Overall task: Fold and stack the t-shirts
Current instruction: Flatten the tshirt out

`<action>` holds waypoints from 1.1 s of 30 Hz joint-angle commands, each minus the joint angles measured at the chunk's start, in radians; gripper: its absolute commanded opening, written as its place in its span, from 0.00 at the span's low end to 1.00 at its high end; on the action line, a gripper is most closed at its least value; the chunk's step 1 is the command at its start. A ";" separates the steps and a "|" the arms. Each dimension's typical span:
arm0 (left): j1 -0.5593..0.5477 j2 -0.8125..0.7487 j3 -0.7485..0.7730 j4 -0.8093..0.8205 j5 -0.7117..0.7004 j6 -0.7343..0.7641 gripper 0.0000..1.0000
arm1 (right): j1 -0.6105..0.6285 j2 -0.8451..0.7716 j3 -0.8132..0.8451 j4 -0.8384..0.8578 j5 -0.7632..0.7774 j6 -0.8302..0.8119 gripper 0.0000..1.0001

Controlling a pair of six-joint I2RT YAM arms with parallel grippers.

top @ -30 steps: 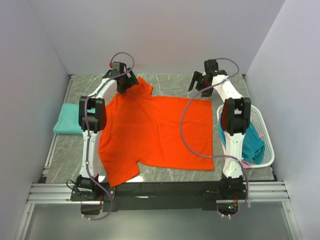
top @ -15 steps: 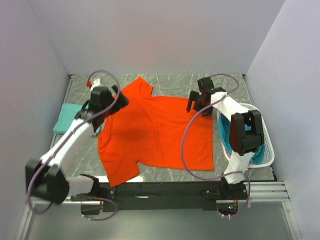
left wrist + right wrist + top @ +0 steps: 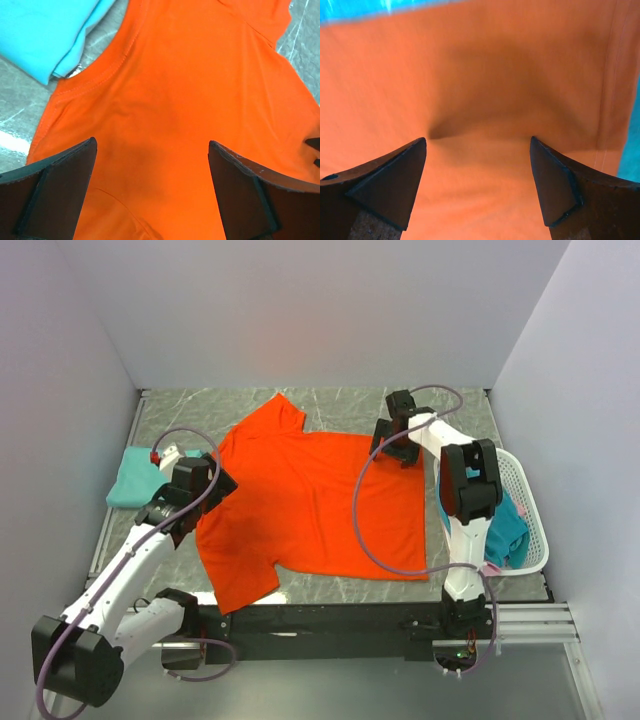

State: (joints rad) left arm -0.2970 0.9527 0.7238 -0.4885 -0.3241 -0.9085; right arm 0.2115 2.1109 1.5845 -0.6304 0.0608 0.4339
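The bright orange-red cloth t-shirt (image 3: 310, 500) lies spread flat mid-table (image 3: 330, 405). The left arm is held up, its left gripper (image 3: 152, 144) gaping over the 9 o'clock collar. The right arm is folded, with the right gripper (image 3: 478, 140) spread wide and its tips touching the cloth at 2 o'clock.

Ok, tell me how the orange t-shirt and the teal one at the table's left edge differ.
The orange t-shirt lies spread open, sleeves out; the teal t-shirt is folded into a compact rectangle. The orange t-shirt covers much of the middle of the table; the teal t-shirt takes only a small patch at the left edge. Both rest flat on the marbled tabletop.
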 commanded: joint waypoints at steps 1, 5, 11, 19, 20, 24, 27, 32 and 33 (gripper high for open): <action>-0.001 -0.002 0.006 0.005 -0.036 -0.018 0.99 | -0.021 0.034 0.080 -0.012 0.034 0.011 0.90; -0.001 0.020 0.002 0.010 -0.043 -0.020 1.00 | -0.032 0.067 0.130 -0.028 0.024 0.011 0.86; -0.001 0.034 0.000 0.033 -0.024 -0.013 0.99 | -0.043 0.129 0.235 -0.081 0.004 0.008 0.85; -0.001 0.026 0.012 0.031 -0.009 -0.012 1.00 | -0.080 0.202 0.345 -0.143 -0.084 -0.004 0.85; 0.001 0.027 0.014 0.027 -0.012 -0.013 0.99 | -0.081 0.213 0.353 -0.149 -0.087 -0.004 0.86; -0.001 0.038 0.026 0.028 -0.007 -0.015 0.99 | -0.090 0.225 0.376 -0.172 -0.102 -0.004 0.87; -0.001 0.050 0.040 0.027 -0.012 -0.016 0.99 | -0.098 0.256 0.426 -0.195 -0.108 -0.018 0.88; 0.001 0.061 0.043 0.027 -0.021 -0.018 0.99 | -0.118 0.290 0.491 -0.195 -0.143 -0.038 0.86; 0.001 0.060 0.045 0.024 -0.021 -0.020 0.99 | -0.121 0.288 0.491 -0.183 -0.162 -0.044 0.86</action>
State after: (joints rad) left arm -0.2970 1.0119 0.7242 -0.4786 -0.3382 -0.9150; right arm 0.1120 2.3753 2.0388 -0.8143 -0.0574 0.4183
